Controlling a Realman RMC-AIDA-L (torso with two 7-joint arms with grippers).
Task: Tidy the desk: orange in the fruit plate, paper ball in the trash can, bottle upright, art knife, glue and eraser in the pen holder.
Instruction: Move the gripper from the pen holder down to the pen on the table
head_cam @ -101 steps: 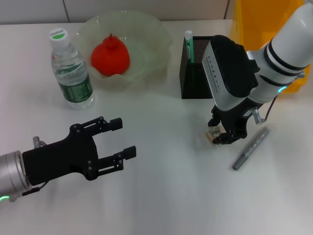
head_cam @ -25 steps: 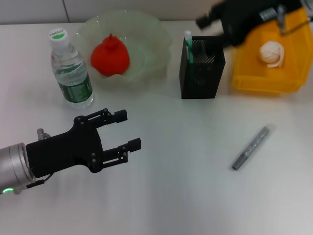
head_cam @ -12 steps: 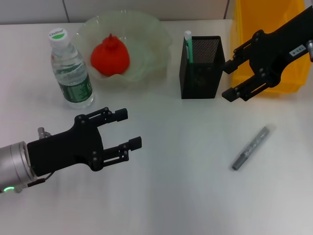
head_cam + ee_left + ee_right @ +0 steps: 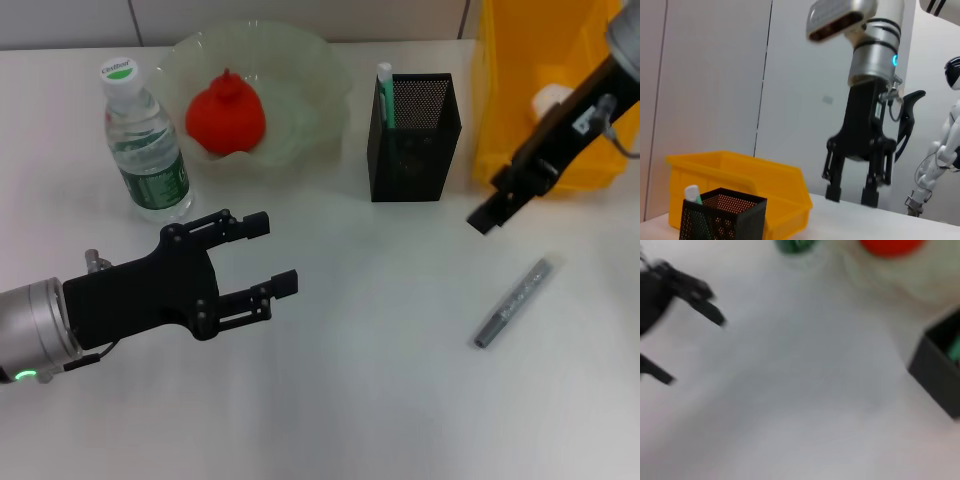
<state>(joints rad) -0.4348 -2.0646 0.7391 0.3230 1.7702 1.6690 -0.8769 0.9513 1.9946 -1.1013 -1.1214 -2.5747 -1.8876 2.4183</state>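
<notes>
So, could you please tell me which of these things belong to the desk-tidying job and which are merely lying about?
Part of the job:
orange in the fruit plate
bottle, upright
pen holder with the glue inside
trash can with the paper ball inside
art knife, on the desk
left claw and right claw, both open

Lying about:
nothing that I can see

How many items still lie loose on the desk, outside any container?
2: the grey art knife lies flat on the white desk, in front of the yellow trash can, and the bottle stands upright on the desk. Small items could be hidden behind the arms.
</notes>
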